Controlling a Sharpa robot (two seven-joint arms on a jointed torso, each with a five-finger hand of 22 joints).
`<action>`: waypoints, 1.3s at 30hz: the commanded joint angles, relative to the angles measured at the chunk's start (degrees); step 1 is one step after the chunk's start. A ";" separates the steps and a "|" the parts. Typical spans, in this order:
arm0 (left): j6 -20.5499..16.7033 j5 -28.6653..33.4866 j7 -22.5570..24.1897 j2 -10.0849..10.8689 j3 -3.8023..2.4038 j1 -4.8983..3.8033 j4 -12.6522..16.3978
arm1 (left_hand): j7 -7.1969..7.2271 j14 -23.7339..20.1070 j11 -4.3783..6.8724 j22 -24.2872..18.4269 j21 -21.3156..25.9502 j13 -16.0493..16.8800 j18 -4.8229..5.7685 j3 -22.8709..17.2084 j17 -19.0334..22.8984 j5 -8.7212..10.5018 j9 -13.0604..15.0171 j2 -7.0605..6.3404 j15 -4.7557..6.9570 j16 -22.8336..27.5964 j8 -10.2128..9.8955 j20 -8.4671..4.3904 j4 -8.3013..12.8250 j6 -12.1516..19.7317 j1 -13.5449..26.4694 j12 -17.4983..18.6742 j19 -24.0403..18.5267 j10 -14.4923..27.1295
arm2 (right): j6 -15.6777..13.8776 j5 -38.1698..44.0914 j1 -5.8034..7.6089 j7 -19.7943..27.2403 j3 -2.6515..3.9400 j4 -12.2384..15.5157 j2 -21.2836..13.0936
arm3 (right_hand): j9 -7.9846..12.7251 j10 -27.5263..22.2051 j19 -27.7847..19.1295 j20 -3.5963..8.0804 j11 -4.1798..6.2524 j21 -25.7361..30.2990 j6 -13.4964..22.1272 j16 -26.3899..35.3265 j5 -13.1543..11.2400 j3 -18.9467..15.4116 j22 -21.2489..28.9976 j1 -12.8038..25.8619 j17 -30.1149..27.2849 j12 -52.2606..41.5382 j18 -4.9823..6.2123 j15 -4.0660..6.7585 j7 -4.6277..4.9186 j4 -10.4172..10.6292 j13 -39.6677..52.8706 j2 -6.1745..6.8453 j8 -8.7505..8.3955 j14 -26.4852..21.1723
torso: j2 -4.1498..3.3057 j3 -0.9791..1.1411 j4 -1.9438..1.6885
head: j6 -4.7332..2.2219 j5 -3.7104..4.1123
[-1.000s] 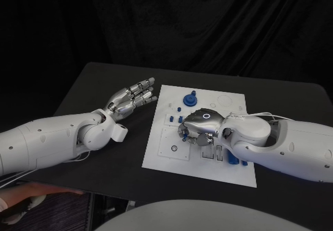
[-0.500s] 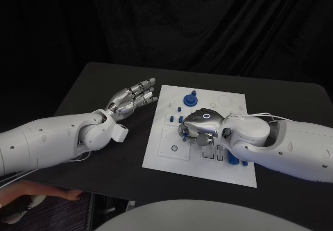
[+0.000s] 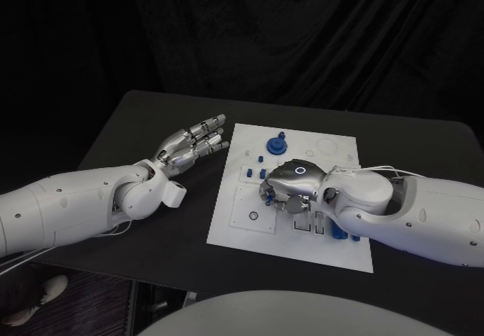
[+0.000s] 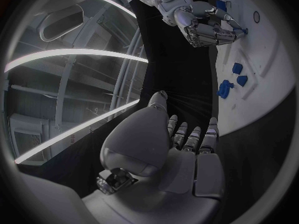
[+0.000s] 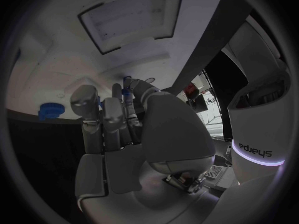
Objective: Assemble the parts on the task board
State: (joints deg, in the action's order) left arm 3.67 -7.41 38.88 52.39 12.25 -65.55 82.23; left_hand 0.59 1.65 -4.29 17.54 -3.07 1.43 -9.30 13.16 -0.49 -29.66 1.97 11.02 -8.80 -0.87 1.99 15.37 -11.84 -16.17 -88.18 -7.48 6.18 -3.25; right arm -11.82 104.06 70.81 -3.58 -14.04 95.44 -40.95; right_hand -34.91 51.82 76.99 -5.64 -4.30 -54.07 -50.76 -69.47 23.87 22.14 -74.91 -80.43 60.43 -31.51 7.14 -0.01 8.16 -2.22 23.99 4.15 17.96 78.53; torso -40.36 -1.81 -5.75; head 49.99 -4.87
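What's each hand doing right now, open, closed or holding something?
Left hand: open, empty, beside the task board.
Right hand: curled over the board; grip cannot be told.

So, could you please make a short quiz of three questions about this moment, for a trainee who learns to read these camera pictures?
1. True or false: the left hand hovers above the black table, beside the task board, and holds nothing.
2. Multiple choice: where is the right hand? A) over the middle of the task board, among the small blue parts; B) off the table; C) on top of the left hand.
3. Short answer: what colour is the round gear-like part near the board's far edge?

Key: 1 true; 2 A; 3 blue.
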 commanded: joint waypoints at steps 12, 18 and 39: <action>0.87 0.31 3.56 -0.21 -0.05 0.22 -0.12 | -0.38 -0.40 0.05 0.21 0.30 -0.03 -0.98 0.01 0.07 -0.23 0.02 0.33 -0.15 0.27 -0.05 0.05 0.42 0.14 -0.35 0.30 -0.29 0.38 | 0.21 0.49 -0.42 -0.45 -0.11 0.32 -0.29 | 0.03 0.54 0.05 -0.10 0.05 -0.14 -0.46 -0.04 -0.25 -0.16 -6.31 -0.28 -0.04 0.04 -0.46 0.18 -0.13 -0.31 0.06 0.31 -0.18 0.13 | 0.03 -0.02 0.04 | 0.01 -0.34; 1.04 0.31 3.37 -0.32 -0.05 0.35 -0.29 | -0.42 -0.42 0.07 0.19 0.28 -0.06 -0.99 -0.05 0.07 -0.22 0.00 0.40 -0.21 0.28 -0.08 0.09 0.51 0.32 -0.38 0.44 -0.25 0.48 | 0.16 0.49 -0.44 -0.43 -0.11 0.36 -0.21 | 0.04 0.57 -0.01 -0.09 0.06 0.01 -0.49 -0.04 -0.35 -0.19 -6.27 -0.28 -0.05 0.02 -0.43 0.19 -0.14 -0.32 0.07 0.33 -0.19 0.13 | 0.00 -0.04 -0.01 | 0.01 -0.25; 1.28 0.31 3.05 -0.34 -0.05 0.76 -0.41 | -0.48 -0.43 0.10 0.24 0.26 -0.06 -0.99 -0.10 0.07 -0.22 0.00 0.46 -0.26 0.29 -0.08 0.12 0.59 0.36 -0.40 0.48 -0.20 0.53 | -0.13 0.49 -0.63 -0.13 -0.11 -0.30 0.80 | 0.20 0.58 -0.05 -0.06 0.12 0.03 -0.40 0.02 -1.48 -0.41 -6.25 -0.26 -0.17 0.00 -0.43 0.23 -0.20 -0.30 0.15 0.30 -0.50 0.07 | 0.02 -0.07 -0.02 | 0.01 -0.30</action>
State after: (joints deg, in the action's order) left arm 4.22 -7.40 38.89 52.13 12.25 -64.86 81.70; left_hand 0.29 1.45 -4.11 17.69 -3.07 1.43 -9.30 13.00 -0.49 -29.66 1.96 11.12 -9.01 -0.87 1.99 15.37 -11.69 -15.87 -88.27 -7.25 6.18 -3.07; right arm -11.84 104.10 70.41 -3.51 -14.14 95.16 -40.20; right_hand -34.78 52.02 76.99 -5.64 -4.10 -54.07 -50.96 -69.47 22.59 21.97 -74.90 -80.43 60.29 -31.51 7.14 -0.01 7.95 -2.38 24.05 4.15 17.73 78.53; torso -40.36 -1.88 -5.78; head 49.99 -5.18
